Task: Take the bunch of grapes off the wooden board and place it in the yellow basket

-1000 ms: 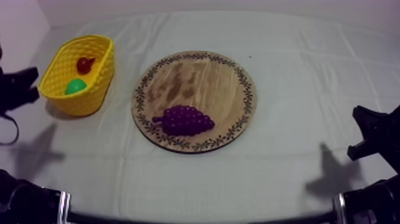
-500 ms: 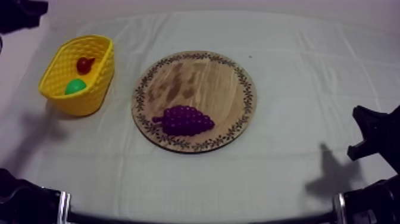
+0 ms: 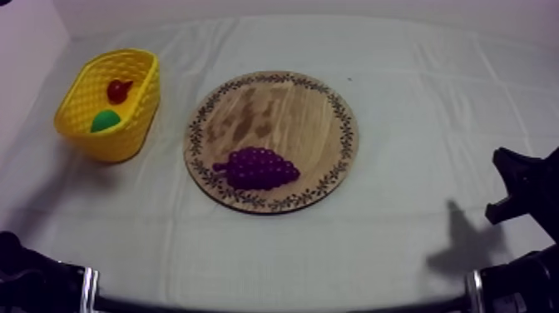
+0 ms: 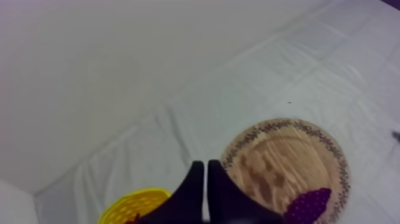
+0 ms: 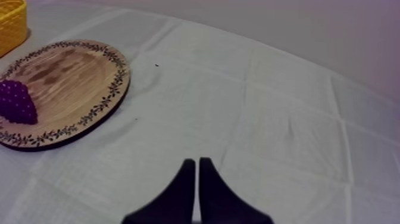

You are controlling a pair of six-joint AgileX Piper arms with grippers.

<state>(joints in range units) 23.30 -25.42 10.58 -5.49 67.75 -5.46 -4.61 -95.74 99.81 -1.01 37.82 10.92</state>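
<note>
Left tool (image 4: 206, 171) clenched on nothing, drawn into a narrow wedge, held high over the table (image 3: 416, 241). Grapes (image 4: 308, 205) lay below and beside its tip, on the board (image 4: 286, 149) at its front rim. Basket (image 4: 132, 200) sat at the tip's other side, holding a small red fruit (image 3: 119, 89) and a green fruit (image 3: 105, 121). Right tool (image 5: 197, 170) also clenched, empty, with board and grapes well ahead of it.

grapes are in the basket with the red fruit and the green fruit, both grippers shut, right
Not quite: the grapes lie on the board, not in the basket, as the top view shows. The rest holds: the red fruit and the green fruit are in the basket, and the left gripper and right gripper are both shut.
</note>
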